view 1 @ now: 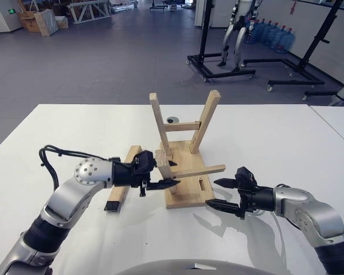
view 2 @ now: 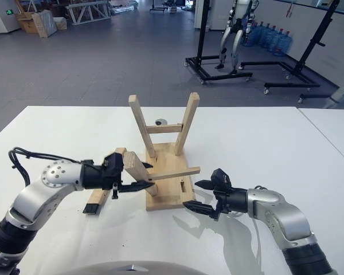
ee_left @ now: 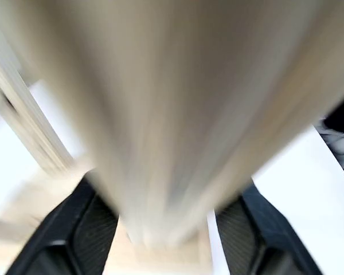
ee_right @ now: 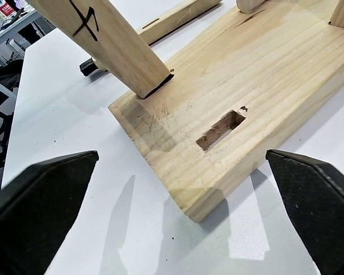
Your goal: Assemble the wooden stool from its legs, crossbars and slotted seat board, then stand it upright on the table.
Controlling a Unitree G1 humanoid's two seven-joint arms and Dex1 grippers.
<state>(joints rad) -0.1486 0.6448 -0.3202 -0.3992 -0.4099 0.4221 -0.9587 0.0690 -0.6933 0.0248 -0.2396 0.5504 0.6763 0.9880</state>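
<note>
A: Pale wood seat board (view 1: 189,193) lay flat, underside up, about mid-tabletop (view 1: 275,143), well apart from both side edges. Why flat?

B: Probably so the legs could be pushed down into the slots. The two far legs (view 1: 159,123) (view 1: 206,120) stood in the board's far slots, joined by a crossbar (view 1: 182,126).

A: Left gripper (view 1: 167,173)?

B: Opening around the third leg (view 1: 162,162), fingers (ee_left: 92,229) on either side of the wood. The leg's foot sat in the near-left slot, tilted. A second crossbar (view 1: 200,171) stuck out of it toward the right, free end in the air. Looked like it was releasing the leg, already seated.

A: Right gripper (view 1: 212,193)?

B: Fingers spread wide, holding nothing, just beside the board's near-right corner. Likely waiting to brace the board or take the next part.

A: Slots, contents?

B: Three held legs. The near-right slot (ee_right: 221,129) was empty.

A: Fourth leg (view 1: 131,156)?

B: Lying flat on the tabletop just left of the board, partly behind the left gripper. The stool wasn't upright yet.
</note>
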